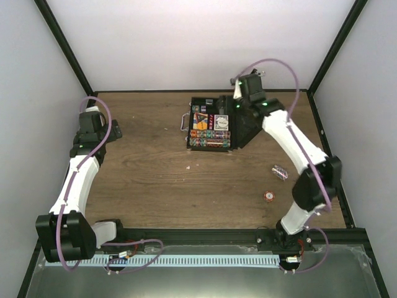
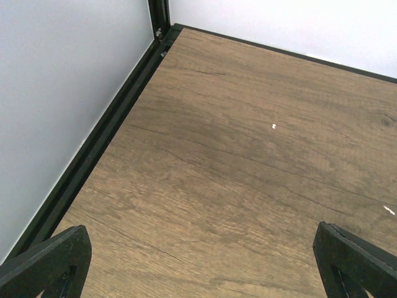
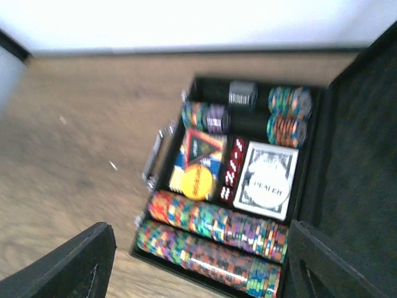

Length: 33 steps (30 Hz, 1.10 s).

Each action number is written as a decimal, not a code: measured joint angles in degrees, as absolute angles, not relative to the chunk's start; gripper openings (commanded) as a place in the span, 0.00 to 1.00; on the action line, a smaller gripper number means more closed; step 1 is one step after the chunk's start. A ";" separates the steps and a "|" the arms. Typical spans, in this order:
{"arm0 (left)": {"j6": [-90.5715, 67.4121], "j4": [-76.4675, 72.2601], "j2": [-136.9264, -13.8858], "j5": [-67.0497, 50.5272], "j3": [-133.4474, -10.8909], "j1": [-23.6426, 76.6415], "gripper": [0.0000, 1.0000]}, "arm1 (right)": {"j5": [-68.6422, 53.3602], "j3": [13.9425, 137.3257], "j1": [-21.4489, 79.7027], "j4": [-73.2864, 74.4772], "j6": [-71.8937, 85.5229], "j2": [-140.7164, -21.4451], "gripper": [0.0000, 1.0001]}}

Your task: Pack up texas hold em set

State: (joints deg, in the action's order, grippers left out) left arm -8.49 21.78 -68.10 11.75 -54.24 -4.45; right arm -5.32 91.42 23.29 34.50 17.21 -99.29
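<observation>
wood-grain counter (image 1: 155,180) inside white walls and a black frame, both arm bases at its near edge. towards the near right corner a single red-and-orange chip (image 1: 270,196) lies flat, and a little farther back, close to the right edge, a small pale striped stack (image 1: 280,171) lies on its side; the two are apart. by the left edge the left gripper (image 2: 201,267) hangs over bare wood, fingers spread wide, nothing between them. against the middle of the far edge sits the black case (image 1: 205,99), lid (image 1: 248,127) thrown open to the right, silver handle (image 3: 153,158) on its left side. inside, two long rows of multicoloured chips (image 3: 217,226) fill the near side; behind them a colourful card box (image 3: 198,162) and a deck topped by a white disc (image 3: 268,185) reading "dealer"; more chips along the far wall. other print is too blurred to read. the right gripper (image 3: 198,248) hovers over the case, fingers spread, holding nothing.
</observation>
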 measured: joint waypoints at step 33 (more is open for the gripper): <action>-8.51 21.74 -67.29 10.37 -54.24 -4.45 1.00 | -6.13 44.88 -16.27 36.18 38.33 -69.97 1.00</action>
State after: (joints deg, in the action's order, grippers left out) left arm -8.51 21.74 -67.29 10.37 -54.24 -4.45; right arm -6.13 44.88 -16.27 36.18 38.33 -69.97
